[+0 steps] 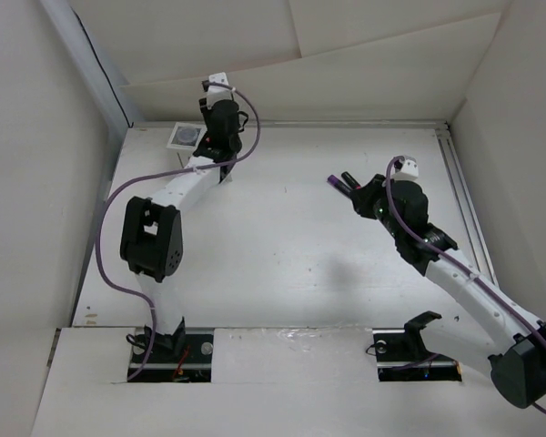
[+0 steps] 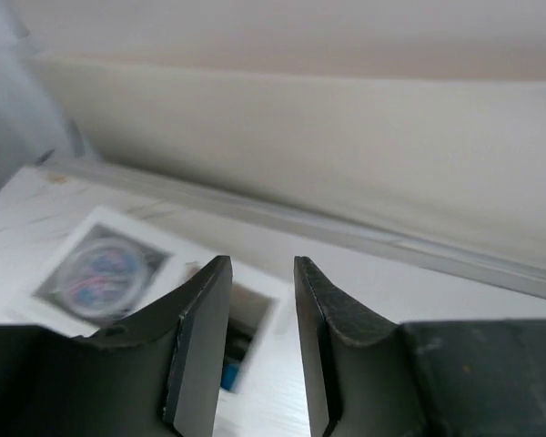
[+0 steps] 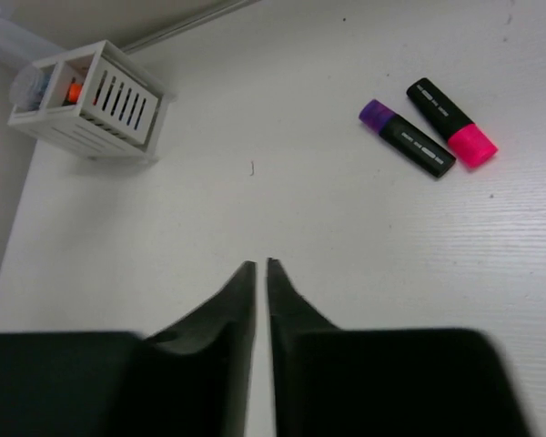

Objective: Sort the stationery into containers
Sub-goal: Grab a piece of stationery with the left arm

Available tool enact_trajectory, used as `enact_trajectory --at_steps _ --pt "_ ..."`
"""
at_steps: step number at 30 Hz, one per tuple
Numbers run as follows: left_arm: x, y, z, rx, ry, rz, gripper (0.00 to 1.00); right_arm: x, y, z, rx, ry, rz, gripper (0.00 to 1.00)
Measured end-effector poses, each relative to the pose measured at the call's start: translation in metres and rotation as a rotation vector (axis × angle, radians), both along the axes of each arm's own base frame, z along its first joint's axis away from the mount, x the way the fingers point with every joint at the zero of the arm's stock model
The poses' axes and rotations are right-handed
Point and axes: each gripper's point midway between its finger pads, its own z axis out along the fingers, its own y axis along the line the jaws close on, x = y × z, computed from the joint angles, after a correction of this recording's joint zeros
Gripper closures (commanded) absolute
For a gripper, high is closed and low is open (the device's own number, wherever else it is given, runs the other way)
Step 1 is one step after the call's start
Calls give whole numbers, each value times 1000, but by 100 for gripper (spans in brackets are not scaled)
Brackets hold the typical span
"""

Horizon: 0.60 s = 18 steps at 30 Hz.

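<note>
The white slotted organiser [image 3: 118, 105] stands at the table's back left corner [image 1: 176, 130]. In the left wrist view its rim [image 2: 118, 218] frames a round blue-and-white roll [image 2: 105, 273] in the left compartment, and a small blue item [image 2: 229, 371] lies in the right one. An orange piece [image 3: 73, 91] shows inside it in the right wrist view. My left gripper [image 2: 259, 264] is open and empty, hovering above the organiser [image 1: 209, 102]. My right gripper [image 3: 257, 266] is shut and empty above mid-table [image 1: 357, 194].
Two black highlighters lie side by side ahead of my right gripper: one with a purple cap [image 3: 407, 138], one with a pink cap [image 3: 450, 121]. In the top view only the purple tip [image 1: 332, 183] shows clearly. Walls close in the back and both sides.
</note>
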Motion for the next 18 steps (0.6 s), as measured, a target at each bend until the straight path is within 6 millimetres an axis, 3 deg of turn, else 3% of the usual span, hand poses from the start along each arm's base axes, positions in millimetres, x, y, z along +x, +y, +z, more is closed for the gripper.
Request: enact_trajectory --at_steps 4,6,7,9,10,13,15,18 --pt "-20 -73 39 -97 -70 -188 70 5 -7 -2 -5 0 -31 95" --pt "-34 -113 43 -154 -76 -307 70 13 -13 -10 -17 19 -60 88" --pt "-44 -132 39 -181 -68 -369 70 18 -17 -20 -29 42 -76 76" --pt "-64 -164 20 -240 -29 -483 70 28 -23 -41 -57 97 -107 62" --pt "-72 -174 9 -275 0 -533 70 35 -28 -61 -88 153 -123 51" --pt "-93 -174 -41 -322 97 -580 70 46 -32 -84 -120 225 -140 38" --pt "-112 -171 -79 -353 175 -599 70 60 -32 -98 -149 276 -145 21" --pt "-143 -167 -123 -378 281 -612 70 87 -30 -115 -185 331 -136 18"
